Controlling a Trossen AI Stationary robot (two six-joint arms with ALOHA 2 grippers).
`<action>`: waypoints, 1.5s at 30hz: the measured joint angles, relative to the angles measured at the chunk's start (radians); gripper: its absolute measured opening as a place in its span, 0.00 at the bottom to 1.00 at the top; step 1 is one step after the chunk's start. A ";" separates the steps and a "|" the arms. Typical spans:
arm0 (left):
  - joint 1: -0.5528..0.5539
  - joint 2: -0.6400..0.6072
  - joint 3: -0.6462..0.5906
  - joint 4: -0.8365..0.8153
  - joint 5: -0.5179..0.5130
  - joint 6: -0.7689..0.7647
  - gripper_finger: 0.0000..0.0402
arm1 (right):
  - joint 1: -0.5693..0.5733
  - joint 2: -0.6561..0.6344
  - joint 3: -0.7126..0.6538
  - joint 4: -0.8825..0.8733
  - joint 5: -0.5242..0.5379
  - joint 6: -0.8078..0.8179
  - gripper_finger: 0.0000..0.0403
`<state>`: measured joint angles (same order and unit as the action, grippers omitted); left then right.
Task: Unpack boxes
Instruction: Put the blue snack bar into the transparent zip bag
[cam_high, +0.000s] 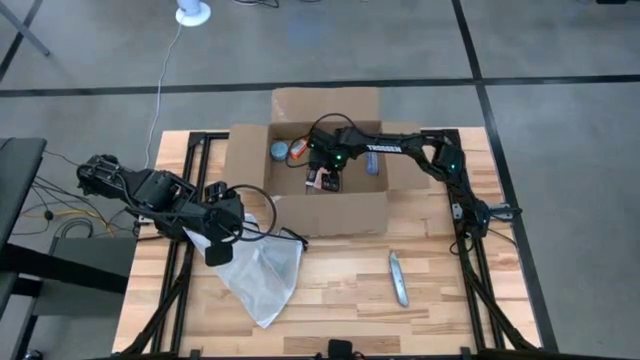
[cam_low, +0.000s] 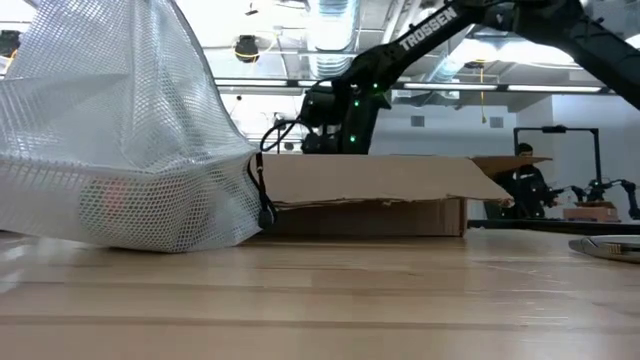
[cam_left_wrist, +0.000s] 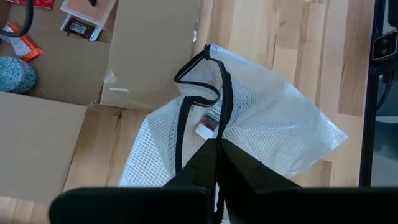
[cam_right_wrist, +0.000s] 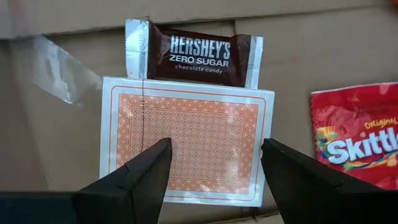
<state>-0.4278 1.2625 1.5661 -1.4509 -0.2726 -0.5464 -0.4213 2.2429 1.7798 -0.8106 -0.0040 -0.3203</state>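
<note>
On the left of the table (cam_high: 330, 300), the left tool (cam_left_wrist: 217, 155) has its fingers pressed together on the black-trimmed rim of a white mesh bag (cam_high: 262, 270), which drapes limp over the wood just in front of the box's near-left corner. The bag looks soft and light; pinching the hem seems the sensible hold for keeping its mouth up.

In the middle sits the brown cardboard box (cam_high: 250, 160), flaps splayed open, toward the far edge of the table. It reads as light, stiff corrugated board.

Inside it, the right tool (cam_right_wrist: 214, 168) hangs over the box floor with its fingers apart, straddling an orange-backed pack of playing cards (cam_right_wrist: 186, 140). The pack lies flat, with a Hershey's Zero Sugar bar (cam_right_wrist: 193, 56) touching its left edge and a red Skittles bag (cam_right_wrist: 357, 140) just beside it. The pack should be rigid, light and somewhat slick; closing across its two long sides looks best. A teal round object (cam_high: 279, 151) lies near the box's far-left corner.

To the right, on bare wood, lies a grey utility knife (cam_high: 398, 278), well apart from both tools.
</note>
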 joint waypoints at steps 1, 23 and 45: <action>0.000 0.000 0.000 0.000 0.001 0.000 0.00 | 0.000 0.001 0.000 -0.001 -0.001 -0.013 0.58; 0.007 0.000 0.000 0.001 0.003 -0.035 0.00 | -0.156 0.007 0.125 -0.211 0.000 0.299 0.49; 0.045 0.000 0.000 0.002 -0.027 -0.174 0.00 | -0.163 0.006 0.128 -0.230 -0.169 0.258 0.49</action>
<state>-0.3832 1.2621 1.5661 -1.4494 -0.2993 -0.7200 -0.5845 2.2486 1.9083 -1.0410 -0.1734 -0.0625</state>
